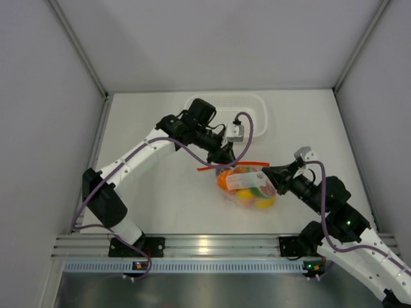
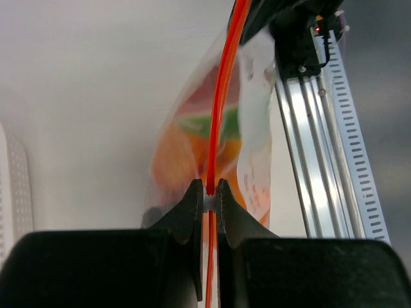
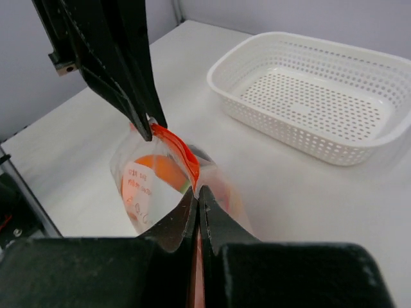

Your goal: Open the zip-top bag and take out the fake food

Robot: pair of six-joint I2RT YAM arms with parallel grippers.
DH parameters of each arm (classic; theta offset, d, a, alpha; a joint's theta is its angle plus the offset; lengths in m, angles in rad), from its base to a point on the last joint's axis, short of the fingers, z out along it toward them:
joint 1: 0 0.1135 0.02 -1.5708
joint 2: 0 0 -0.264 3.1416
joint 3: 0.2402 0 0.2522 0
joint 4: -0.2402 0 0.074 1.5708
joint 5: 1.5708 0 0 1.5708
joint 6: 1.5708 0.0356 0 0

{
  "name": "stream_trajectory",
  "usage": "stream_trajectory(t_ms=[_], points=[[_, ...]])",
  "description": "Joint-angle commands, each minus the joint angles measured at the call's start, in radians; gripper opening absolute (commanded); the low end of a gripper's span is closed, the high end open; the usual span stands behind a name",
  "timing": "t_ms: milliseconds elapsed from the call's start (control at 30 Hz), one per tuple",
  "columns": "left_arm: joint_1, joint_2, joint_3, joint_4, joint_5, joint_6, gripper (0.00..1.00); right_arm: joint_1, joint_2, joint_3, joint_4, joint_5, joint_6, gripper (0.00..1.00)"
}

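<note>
The clear zip-top bag lies at the table's middle right with its orange-red zip strip stretched between both grippers. The fake food, orange, yellow, green and pink pieces, is inside the bag. My left gripper is shut on the strip's left part; the left wrist view shows the strip running up from the closed gripper. My right gripper is shut on the bag's right top corner; the right wrist view shows the gripper pinching the strip above the bag.
A white perforated basket stands at the back centre, seen close in the right wrist view. An aluminium rail runs along the near edge, with the arm bases on it. Grey walls enclose the table on three sides.
</note>
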Motion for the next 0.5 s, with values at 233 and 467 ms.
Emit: stream_trajectory(t_ms=[233, 467], points=[[0.152, -0.07, -0.144, 0.004, -0.08, -0.064, 0.0, 0.014, -0.074, 0.05, -0.012, 0.305, 0.034, 0.0], [0.155, -0.121, -0.19, 0.002, -0.267, -0.154, 0.0, 0.016, -0.066, 0.07, -0.043, 0.345, 0.049, 0.0]])
